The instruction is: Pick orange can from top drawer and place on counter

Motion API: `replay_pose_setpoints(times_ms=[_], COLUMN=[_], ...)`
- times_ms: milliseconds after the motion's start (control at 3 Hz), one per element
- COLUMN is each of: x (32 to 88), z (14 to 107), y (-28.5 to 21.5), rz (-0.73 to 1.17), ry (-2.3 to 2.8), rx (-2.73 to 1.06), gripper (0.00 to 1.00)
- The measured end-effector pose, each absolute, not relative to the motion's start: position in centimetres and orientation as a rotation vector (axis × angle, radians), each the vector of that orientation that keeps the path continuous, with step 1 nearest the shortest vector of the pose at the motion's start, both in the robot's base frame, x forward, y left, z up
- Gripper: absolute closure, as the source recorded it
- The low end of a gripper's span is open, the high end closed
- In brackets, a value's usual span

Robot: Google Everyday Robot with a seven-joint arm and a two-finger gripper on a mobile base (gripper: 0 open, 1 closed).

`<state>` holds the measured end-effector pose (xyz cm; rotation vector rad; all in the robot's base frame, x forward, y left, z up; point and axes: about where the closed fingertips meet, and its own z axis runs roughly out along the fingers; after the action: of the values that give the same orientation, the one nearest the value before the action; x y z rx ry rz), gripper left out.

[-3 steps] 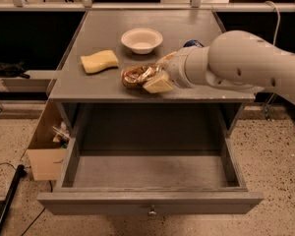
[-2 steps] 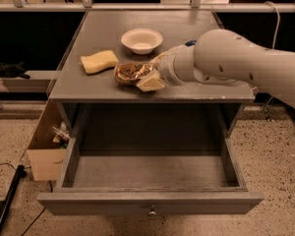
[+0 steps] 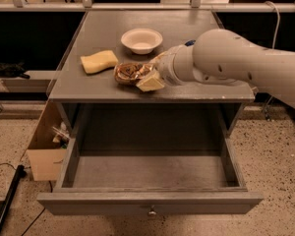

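Orange can (image 3: 129, 73): on the counter (image 3: 88, 90), just in front of the white bowl (image 3: 141, 40). It lies tilted rather than upright, nearer the counter's front edge than the bowl is.
Gripper (image 3: 148, 75): in front of the bowl, at the can's right end. Its cream fingers (image 3: 150, 82) are opening at the can, one lying across the can's near side.
Handling: probably light thin metal, stiff but dentable, and smooth enough to slip or roll (my judgement). It is best held across the round body, not by the ends.
Can surface: a cylinder with mottled brown-orange and gold print.
Bowl: round, shallow, matte white.
Sponge (image 3: 99, 61): in front of the bowl towards the picture's left, a soft-looking yellow slab.
Counter: flat, matte grey wood.
Top drawer (image 3: 147, 168): well in front of the bowl and lower, pulled open. It is a shallow grey box, and the can is not in it.
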<state>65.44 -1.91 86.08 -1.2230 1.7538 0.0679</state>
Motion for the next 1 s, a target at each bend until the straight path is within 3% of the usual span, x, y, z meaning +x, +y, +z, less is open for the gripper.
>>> replay_pose_setpoints(times_ms=[667, 1000], x=[65.44, 65.44], z=[86.08, 86.08], y=[-1.91, -1.9], rz=[0.068, 0.068], ry=[1.754, 1.754], rx=[-1.223, -1.223], gripper=[0.14, 0.0])
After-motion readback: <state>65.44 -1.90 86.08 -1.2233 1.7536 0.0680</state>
